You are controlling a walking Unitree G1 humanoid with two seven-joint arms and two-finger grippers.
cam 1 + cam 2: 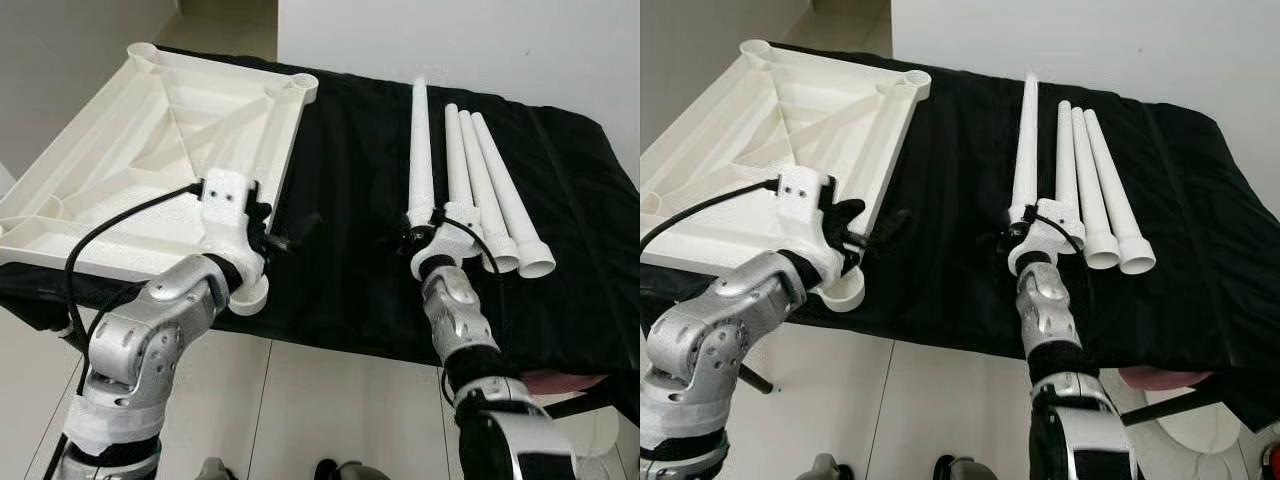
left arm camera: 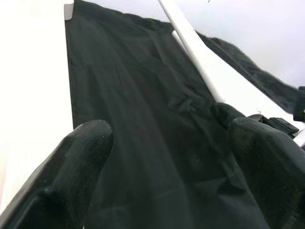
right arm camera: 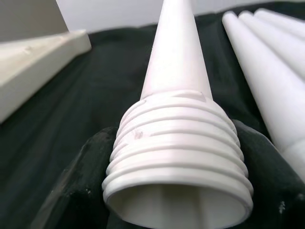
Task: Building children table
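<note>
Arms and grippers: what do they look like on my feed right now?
Both arms are silver metal with rounded joints. The left arm has white wrap near its base and a black cable looping to a white wrist block. The right arm is slimmer, darkening to black lower down, with a thin black cable at its white wrist. The left gripper has thick, rounded, matte black fingers.

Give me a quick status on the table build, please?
Right gripper shut on one table leg at its threaded end. Left gripper open, beside tabletop corner. Three legs lie on black cloth. Nothing in the way.
</note>
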